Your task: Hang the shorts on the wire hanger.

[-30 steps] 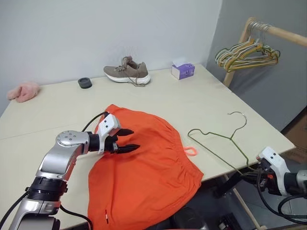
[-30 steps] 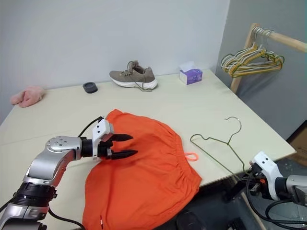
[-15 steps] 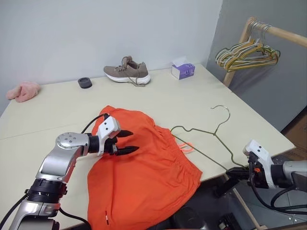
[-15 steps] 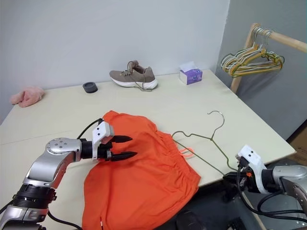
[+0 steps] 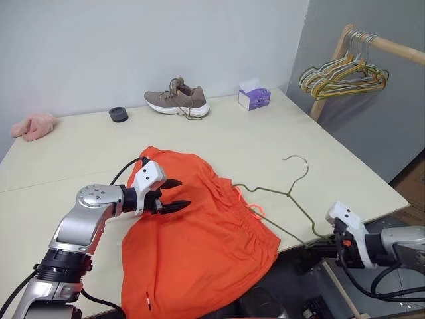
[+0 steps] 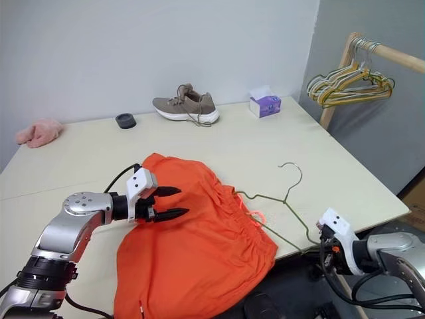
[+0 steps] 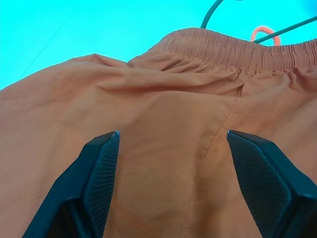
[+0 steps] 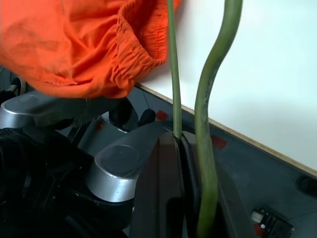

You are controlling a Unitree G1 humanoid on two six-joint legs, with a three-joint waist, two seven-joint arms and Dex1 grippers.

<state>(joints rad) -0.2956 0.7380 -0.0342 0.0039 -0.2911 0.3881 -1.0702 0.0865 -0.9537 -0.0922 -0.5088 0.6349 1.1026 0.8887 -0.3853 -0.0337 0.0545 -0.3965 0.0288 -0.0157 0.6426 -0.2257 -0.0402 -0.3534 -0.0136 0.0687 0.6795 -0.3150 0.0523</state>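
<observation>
Since a second ago, the wire hanger [image 5: 279, 196] has slid left across the table [image 5: 265, 133], and its far corner now reaches the waistband of the shorts [image 5: 199, 246], over the orange drawstring loop [image 5: 256, 211]. The right gripper [image 8: 184, 148], just off the table's near edge, is clamped together on the hanger's near corner. The shorts lie spread near the table's front edge, partly hanging off. The left gripper [image 5: 179, 194] hovers over them, fingers [image 7: 101, 173] apart, holding nothing.
</observation>
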